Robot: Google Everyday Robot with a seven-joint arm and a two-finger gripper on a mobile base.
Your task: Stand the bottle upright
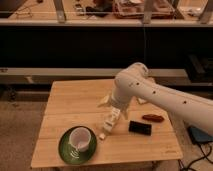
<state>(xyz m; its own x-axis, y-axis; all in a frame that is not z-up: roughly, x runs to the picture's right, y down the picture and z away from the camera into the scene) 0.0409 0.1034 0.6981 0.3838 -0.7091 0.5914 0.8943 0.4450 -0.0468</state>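
Observation:
The bottle (109, 123) is a slim cream shape lying tilted on the wooden table (65, 107), just left of the black rectangle (140, 128). My gripper (115, 113) hangs from the white arm (150, 92), which reaches in from the right. The gripper is directly over the bottle's upper end and hides part of it. It does not touch the bottle.
A white cup (80, 138) stands on a green plate (65, 148) at the front left. A small white block (102, 135) lies beside the plate. A reddish-brown item (152, 118) lies right of the bottle. Pale scraps (103, 101) lie behind the arm. A dark shelf runs behind the table.

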